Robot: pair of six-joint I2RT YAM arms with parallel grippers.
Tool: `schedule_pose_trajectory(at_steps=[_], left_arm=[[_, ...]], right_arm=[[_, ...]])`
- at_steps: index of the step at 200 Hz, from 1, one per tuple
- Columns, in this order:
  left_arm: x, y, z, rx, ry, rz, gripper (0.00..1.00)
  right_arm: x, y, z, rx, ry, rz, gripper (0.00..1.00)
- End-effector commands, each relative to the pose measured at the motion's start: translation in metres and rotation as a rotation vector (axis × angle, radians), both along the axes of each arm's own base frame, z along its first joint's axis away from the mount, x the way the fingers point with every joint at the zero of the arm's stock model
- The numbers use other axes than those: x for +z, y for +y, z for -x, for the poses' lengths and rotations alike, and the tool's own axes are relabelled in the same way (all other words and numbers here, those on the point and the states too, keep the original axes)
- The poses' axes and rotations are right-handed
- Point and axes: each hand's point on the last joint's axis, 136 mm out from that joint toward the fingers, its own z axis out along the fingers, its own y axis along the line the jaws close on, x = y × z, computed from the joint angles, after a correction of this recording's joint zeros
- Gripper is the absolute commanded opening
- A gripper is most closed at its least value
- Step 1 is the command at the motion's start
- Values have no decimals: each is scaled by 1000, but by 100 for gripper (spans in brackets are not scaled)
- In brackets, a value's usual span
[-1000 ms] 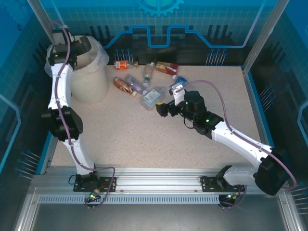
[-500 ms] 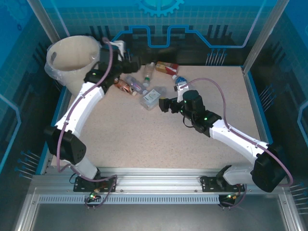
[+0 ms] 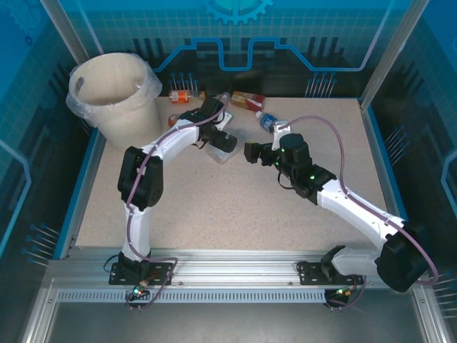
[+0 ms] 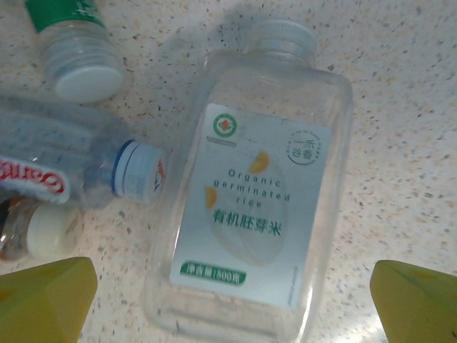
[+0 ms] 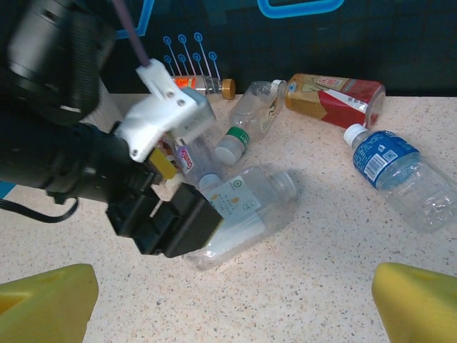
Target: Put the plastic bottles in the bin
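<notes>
We see the left hand [image 4: 228, 304] spread wide over a square clear bottle [image 4: 250, 207] lying flat on the desk [image 4: 400, 107] — its yellow fingertips [image 4: 43, 296] stand clear of the bottle on either side of its base, gripping nothing. Just left of that bottle lie three more, close together: a green-labelled bottle [image 4: 71, 36], a blue-capped bottle [image 4: 93, 168] with red lettering, and a brown bottle [image 4: 32, 232] with a white cap. The right hand [image 5: 230, 304] hangs just to the right of the left one, its jaws also wide and empty, facing the same cluster. Near the desk's far edge we make out a red-and-amber bottle [image 5: 335, 93], a small orange bottle [image 5: 203, 84] and — off to the right — a blue-labelled bottle [image 5: 400, 171], all on their sides. The bin [image 3: 136, 121] stands upright at the far left corner, its clear bag folded over the rim, with the orange bottle lying nearest it.
</notes>
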Motion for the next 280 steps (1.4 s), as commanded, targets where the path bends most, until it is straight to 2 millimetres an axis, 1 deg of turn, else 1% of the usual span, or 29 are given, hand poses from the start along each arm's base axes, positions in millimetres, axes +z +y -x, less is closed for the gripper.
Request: schedule_pose_trajectory(at_steps=[1,22,50,95,112,129,147,162,171,187,207,223,236,238,240,242,245,252,263,270,280], left_arm=[[-2,-5,-3,-76,25,-28,99],[-17,-13,-2,-110,78,-17,99],[-35,-8,-10,-103,94,-72,99],[-56,-10,-7,-120,132,-103,99],[-62,-8,-6,-124,137,-124,96],[-66,-9,-4,-132,136,-149,96],[-71,-9,-2,-141,140,-164,99],[-71,-9,-1,-143,144,-160,99],[-70,-9,-1,-140,139,-158,97],[-63,-11,-2,-135,125,-147,89],[-42,-11,-3,-111,86,-121,81],[-10,-11,-1,-78,28,-75,77],[32,-13,0,-50,-58,2,75],[39,-14,0,-46,-73,16,75],[43,-14,1,-41,-81,26,75],[53,-14,1,-40,-104,42,75],[62,-14,0,-29,-126,59,75],[92,-10,0,-1,-192,99,75],[134,0,-2,53,-283,158,75],[161,10,-5,97,-338,196,75],[194,30,-9,169,-406,247,74]], right_arm=[[6,-5,3,0,-10,-17,100],[7,-6,4,-4,-15,-15,100],[9,-9,5,-6,-19,-14,100],[9,-13,6,-13,-26,-12,100],[10,-13,7,-13,-26,-13,100],[10,-14,7,-14,-27,-14,100],[11,-14,7,-14,-29,-17,100],[13,-14,8,-12,-32,-18,100],[13,-14,8,-13,-33,-19,100],[14,-15,8,-15,-36,-20,100],[15,-16,8,-17,-37,-21,100],[17,-16,9,-15,-42,-21,100],[21,-13,10,1,-58,-24,100],[13,-14,11,3,-45,-16,100],[12,-14,12,7,-45,-16,100],[12,-13,12,12,-48,-15,100],[12,-12,12,19,-52,-15,100],[16,-9,13,40,-66,-22,100],[19,-4,15,67,-78,-30,100],[20,-2,15,81,-84,-35,100],[23,1,15,95,-91,-40,100]])
